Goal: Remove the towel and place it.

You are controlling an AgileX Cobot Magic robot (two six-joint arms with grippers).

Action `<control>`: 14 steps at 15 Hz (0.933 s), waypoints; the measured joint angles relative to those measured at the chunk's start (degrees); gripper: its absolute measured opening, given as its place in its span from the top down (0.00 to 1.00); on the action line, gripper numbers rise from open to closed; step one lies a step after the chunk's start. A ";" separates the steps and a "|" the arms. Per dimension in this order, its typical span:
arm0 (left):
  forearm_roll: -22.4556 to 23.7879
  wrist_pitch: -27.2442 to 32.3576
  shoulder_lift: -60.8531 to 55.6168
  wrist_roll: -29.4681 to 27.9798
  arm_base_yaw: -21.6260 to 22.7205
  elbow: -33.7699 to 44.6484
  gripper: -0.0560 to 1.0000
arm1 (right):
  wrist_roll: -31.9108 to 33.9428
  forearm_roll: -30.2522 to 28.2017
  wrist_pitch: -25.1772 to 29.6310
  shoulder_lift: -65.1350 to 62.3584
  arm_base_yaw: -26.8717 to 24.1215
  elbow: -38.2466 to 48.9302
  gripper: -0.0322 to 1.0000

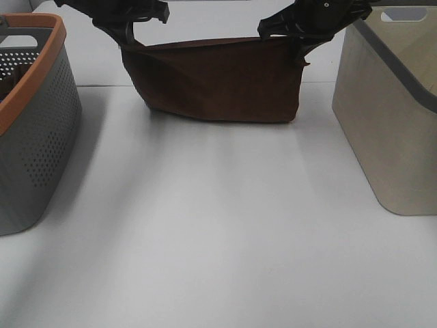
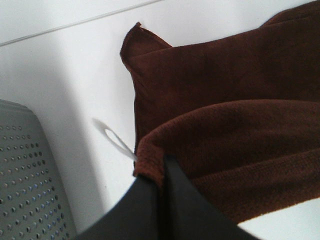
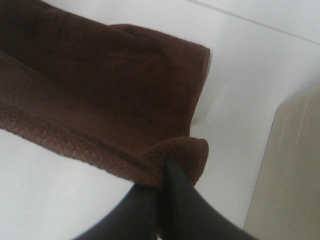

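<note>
From up high I see the towel (image 1: 218,78) stretched between my two hands, hanging as a dark brown folded sheet with its lower edge near or touching the white counter (image 1: 218,239); I cannot tell which. My left hand (image 1: 130,39) pinches the top left corner and my right hand (image 1: 300,42) pinches the top right corner, both clamped tight on the cloth. On the left stands a grey perforated basket (image 1: 34,137) with an orange rim. On the right stands a beige basket (image 1: 389,123) with a grey rim. Both baskets are well apart from the towel.

Both baskets (image 1: 34,123) and arms (image 1: 113,14) run off frame
</note>
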 joint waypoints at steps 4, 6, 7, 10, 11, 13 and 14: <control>-0.74 0.52 -1.60 0.00 -2.64 9.00 0.95 | -3.09 4.53 7.45 0.00 0.00 0.17 0.97; -0.74 0.69 -1.89 0.11 -4.01 12.66 0.95 | -4.18 7.16 8.31 0.00 0.00 1.78 0.97; -0.74 0.80 -1.89 0.11 -4.64 14.21 0.95 | -4.24 7.28 8.31 0.00 0.17 3.44 0.97; -0.80 0.86 -1.95 0.11 -5.16 17.76 0.95 | -4.24 7.56 8.14 0.00 0.97 8.08 0.97; -0.74 0.86 -2.23 0.11 -5.21 19.14 0.95 | -4.24 7.79 8.08 0.00 0.97 9.45 0.97; -0.92 0.92 -3.15 0.11 -5.21 22.57 0.95 | -4.58 8.82 7.96 0.00 0.97 12.32 0.97; -1.09 0.92 -3.67 0.11 -5.21 24.29 0.95 | -4.58 9.80 7.91 0.00 1.09 13.58 0.97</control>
